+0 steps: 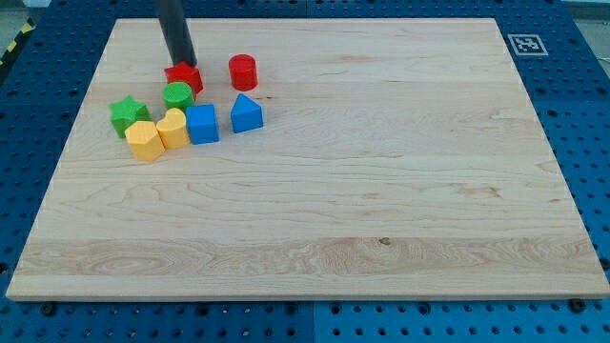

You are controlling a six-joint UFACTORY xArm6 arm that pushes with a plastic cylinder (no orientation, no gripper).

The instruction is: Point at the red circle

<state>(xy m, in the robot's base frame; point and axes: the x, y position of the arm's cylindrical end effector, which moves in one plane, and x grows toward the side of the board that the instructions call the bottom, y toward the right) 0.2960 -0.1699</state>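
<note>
The red circle [243,71] is a short red cylinder standing near the board's upper left. My tip [181,63] comes down from the view's top and ends at the top edge of a red star-shaped block [183,77], touching or nearly touching it. The red circle lies to the right of my tip, apart from it by about one block's width.
Below the red star sit a green round block [178,95], a green star [127,114], a yellow hexagon [144,140], a yellow block [173,129], a blue cube [202,124] and a blue pointed block [246,113]. The wooden board [381,191] lies on a blue perforated table.
</note>
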